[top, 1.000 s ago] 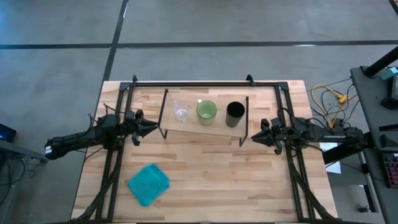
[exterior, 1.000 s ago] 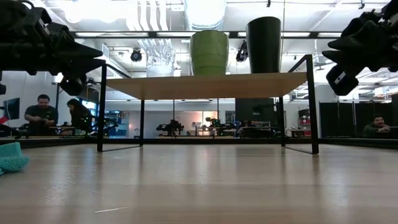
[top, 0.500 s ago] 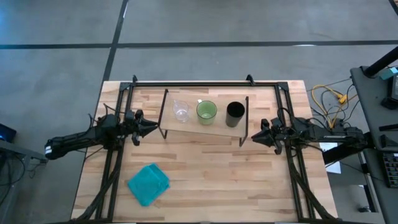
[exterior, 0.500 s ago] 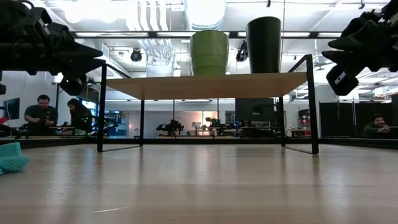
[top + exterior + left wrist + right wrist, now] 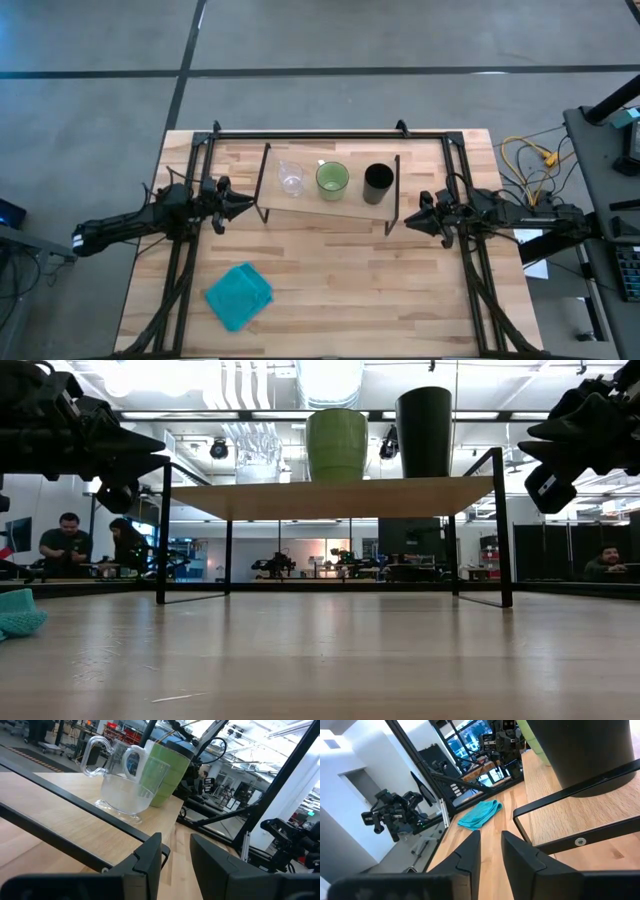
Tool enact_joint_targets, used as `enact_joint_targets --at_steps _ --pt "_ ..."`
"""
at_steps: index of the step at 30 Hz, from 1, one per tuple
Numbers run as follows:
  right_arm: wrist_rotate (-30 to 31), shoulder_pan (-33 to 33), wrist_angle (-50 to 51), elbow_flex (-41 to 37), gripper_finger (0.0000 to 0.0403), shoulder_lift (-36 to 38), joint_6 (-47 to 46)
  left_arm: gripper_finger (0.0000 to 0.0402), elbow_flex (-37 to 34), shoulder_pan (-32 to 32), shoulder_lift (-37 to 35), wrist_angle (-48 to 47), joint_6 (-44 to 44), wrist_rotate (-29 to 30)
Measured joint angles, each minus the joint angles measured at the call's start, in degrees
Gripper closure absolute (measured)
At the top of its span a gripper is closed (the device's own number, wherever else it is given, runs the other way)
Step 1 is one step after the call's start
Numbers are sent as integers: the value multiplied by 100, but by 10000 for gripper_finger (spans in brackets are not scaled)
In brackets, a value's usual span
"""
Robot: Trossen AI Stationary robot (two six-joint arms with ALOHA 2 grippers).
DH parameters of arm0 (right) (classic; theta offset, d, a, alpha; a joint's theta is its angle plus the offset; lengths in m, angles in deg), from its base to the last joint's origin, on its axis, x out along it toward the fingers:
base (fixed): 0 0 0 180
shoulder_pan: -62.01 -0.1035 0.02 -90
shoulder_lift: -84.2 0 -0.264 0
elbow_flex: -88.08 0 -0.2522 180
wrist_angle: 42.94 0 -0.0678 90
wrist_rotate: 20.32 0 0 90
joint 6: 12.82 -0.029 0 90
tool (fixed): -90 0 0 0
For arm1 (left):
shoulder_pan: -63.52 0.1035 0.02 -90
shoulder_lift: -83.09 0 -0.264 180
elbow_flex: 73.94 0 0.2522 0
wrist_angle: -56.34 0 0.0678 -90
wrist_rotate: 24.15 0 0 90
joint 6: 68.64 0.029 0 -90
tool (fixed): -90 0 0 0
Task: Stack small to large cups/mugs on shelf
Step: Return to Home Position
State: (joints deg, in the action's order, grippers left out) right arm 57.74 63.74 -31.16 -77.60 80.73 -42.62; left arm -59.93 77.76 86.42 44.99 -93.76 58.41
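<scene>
Three cups stand upright on their bases in a row on the shelf [image 5: 327, 205], a light wooden board on thin black wire legs. The clear glass cup [image 5: 291, 178] is at the left end, the light green mug [image 5: 332, 179] is in the middle, and the black cup [image 5: 377, 181] is at the right end. My left gripper [image 5: 247, 205] hovers just off the shelf's left end, open by a narrow gap, and touches nothing. My right gripper [image 5: 405, 221] hovers off the shelf's right end, also open by a narrow gap. In the left wrist view the glass cup [image 5: 125, 780] stands in front of the green mug [image 5: 165, 772].
A crumpled teal cloth [image 5: 240, 295] lies on the table toward its near left corner. A black frame [image 5: 305, 133] runs along the far edge and down both sides of the table. Bare wood [image 5: 340, 280] stretches between the shelf and the near edge. People sit in the room behind [image 5: 68, 540].
</scene>
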Motion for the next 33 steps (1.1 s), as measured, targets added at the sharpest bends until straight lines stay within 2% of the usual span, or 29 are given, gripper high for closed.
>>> enact_joint_targets --at_steps 33 --pt "0 2 -2 0 328 0 0 311 0 -2 0 9 0 0"
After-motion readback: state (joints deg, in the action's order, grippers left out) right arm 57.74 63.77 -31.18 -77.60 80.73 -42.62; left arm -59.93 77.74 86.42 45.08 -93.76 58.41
